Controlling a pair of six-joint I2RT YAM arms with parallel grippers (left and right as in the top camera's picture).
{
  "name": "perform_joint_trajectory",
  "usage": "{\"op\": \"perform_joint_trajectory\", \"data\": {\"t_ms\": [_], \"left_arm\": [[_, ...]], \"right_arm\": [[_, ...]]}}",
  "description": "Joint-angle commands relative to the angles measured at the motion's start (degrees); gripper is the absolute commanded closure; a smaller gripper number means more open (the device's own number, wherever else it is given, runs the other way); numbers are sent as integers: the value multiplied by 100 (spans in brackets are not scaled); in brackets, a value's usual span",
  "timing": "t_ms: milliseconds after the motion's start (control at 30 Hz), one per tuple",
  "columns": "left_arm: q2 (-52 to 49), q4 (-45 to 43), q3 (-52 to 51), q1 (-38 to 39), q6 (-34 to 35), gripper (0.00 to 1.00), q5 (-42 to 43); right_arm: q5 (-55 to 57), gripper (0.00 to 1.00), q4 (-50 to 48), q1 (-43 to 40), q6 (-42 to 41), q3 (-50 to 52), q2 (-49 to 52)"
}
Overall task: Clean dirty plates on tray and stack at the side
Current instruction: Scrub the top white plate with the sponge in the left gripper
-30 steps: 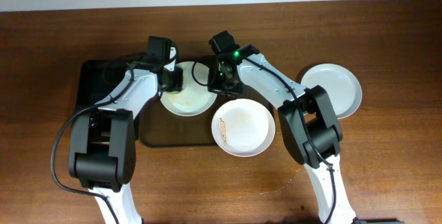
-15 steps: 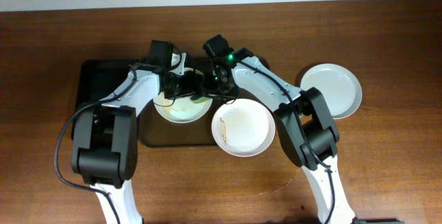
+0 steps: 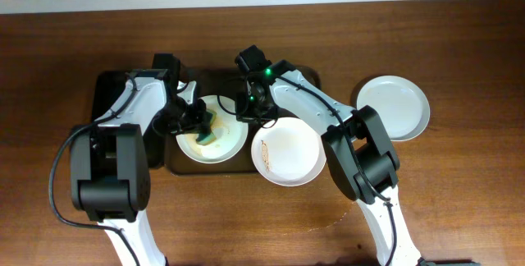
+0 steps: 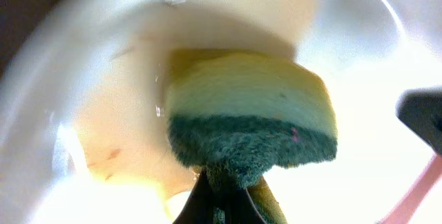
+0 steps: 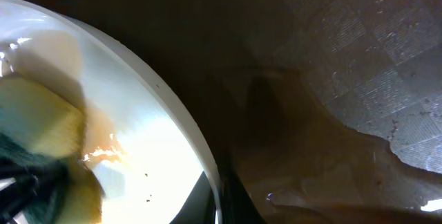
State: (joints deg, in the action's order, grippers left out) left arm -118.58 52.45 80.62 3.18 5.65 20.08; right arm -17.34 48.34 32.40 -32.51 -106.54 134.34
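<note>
One white plate (image 3: 225, 144) lies on the dark brown tray (image 3: 230, 166), with yellowish smears inside. My left gripper (image 3: 194, 120) is shut on a yellow and green sponge (image 3: 207, 132) that is pressed on this plate; the left wrist view shows the sponge (image 4: 252, 113) on the plate (image 4: 359, 175). My right gripper (image 3: 249, 112) is shut on the plate's right rim (image 5: 207, 162). A second plate (image 3: 289, 153) with an orange smear at its left edge overhangs the tray's front. A third plate (image 3: 394, 107) lies on the table at the right.
A smaller black tray (image 3: 111, 94) lies against the brown tray's left side. The wooden table (image 3: 459, 200) runs all round the trays. The left arm crosses over the black tray, the right arm over the back of the brown tray.
The plate held by my right gripper has shifted towards the front and left of the tray. My left gripper has moved over it towards the front with the sponge, now in the plate's middle.
</note>
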Motion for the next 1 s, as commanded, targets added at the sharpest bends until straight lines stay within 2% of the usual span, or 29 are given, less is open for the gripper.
{"op": "perform_joint_trajectory", "data": {"t_ms": [0, 33, 133, 233, 267, 333, 367, 400, 433, 500, 533, 600, 667, 733, 767, 867, 900, 967], "left_arm": [[-323, -328, -269, 28, -599, 100, 673], [-323, -599, -269, 0, -216, 100, 203], [-323, -826, -269, -20, 1049, 100, -2625], [-323, -656, -269, 61, 1038, 100, -3198], [-323, -535, -269, 103, 1038, 100, -3187], [-323, -179, -269, 236, 601, 100, -2712], [-323, -70, -269, 245, 264, 100, -2144], [-323, -55, -269, 210, -560, 100, -737], [-323, -149, -269, 160, -866, 100, -31], [-323, -485, -269, 2, -1226, 100, 992], [-323, -715, -269, -81, -1202, 100, 1198], [-323, -1248, -269, -249, -721, 100, 981], [-323, -1631, -267, -348, 238, 100, -251], [-323, -1589, -219, -352, 739, 100, -1285], [-323, -1526, -192, -345, 804, 100, -1451], [-323, -962, -33, -345, 774, 100, -1141], [-323, -470, 251, -356, 227, 100, -70], [-323, 24, 782, -433, -273, 100, 979]], "right_arm": [[122, 96, -55, -26, -133, 26, 138], [120, 96, -57, -26, -94, 26, 138], [125, 96, -96, -31, -94, 26, 138], [125, 96, -142, -33, -94, 26, 146], [125, 96, -142, -39, -94, 26, 146], [122, 96, -138, -70, -94, 26, 146], [120, 96, -136, -92, -94, 26, 146], [98, 96, -125, -98, -94, 26, 149], [79, 96, -125, -96, -94, 26, 149], [79, 96, -122, -98, -94, 26, 149], [79, 96, -118, -96, -92, 26, 149], [79, 96, -116, -96, -92, 26, 149], [81, 96, -118, -98, -92, 26, 146], [81, 96, -116, -98, -92, 26, 149], [83, 96, -118, -98, -92, 26, 146], [79, 96, -118, -96, -94, 26, 149], [63, 96, -120, -96, -94, 26, 173], [-81, 96, -129, -109, -92, 26, 201]]}}
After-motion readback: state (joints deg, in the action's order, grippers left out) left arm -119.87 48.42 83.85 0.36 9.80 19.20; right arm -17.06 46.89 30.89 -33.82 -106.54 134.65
